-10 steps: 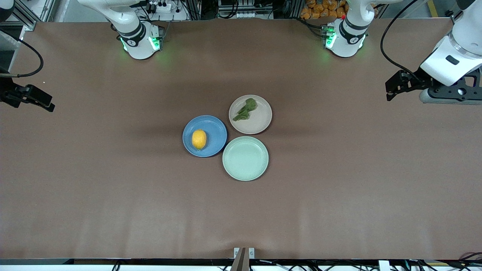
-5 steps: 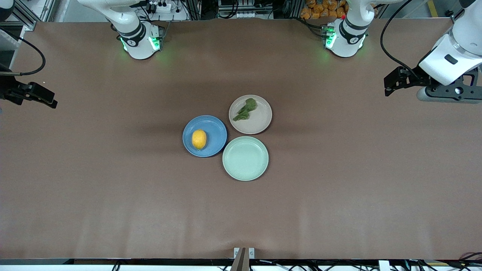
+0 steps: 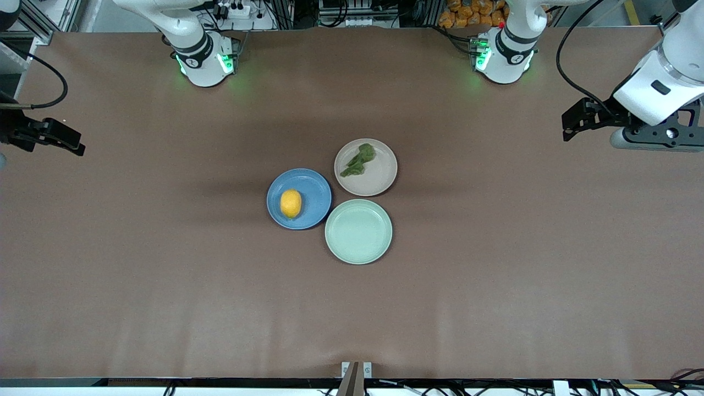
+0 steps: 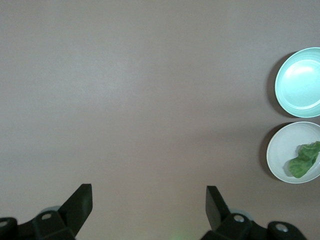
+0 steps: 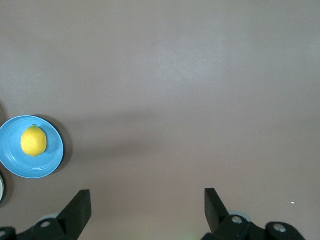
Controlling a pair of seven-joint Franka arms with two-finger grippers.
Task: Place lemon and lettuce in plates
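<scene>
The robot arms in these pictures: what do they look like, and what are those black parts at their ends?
Both arms are glossy white with rounded segments and black bands at the joints; their bases glow green. The black parts are the grippers. The left gripper and the right gripper each have two flat, dark, wedge-shaped fingers on a black body with silver screws. Black cables loop along both arms near the wrists.

My black fingers (image 4: 80,202) are hanging over a brown tabletop (image 3: 495,275); yellow lemon (image 3: 290,203), blue plate (image 3: 316,192), dark-green lettuce (image 3: 358,159), beige-pink plate (image 3: 379,176), mint-green plate (image 3: 358,231).
</scene>
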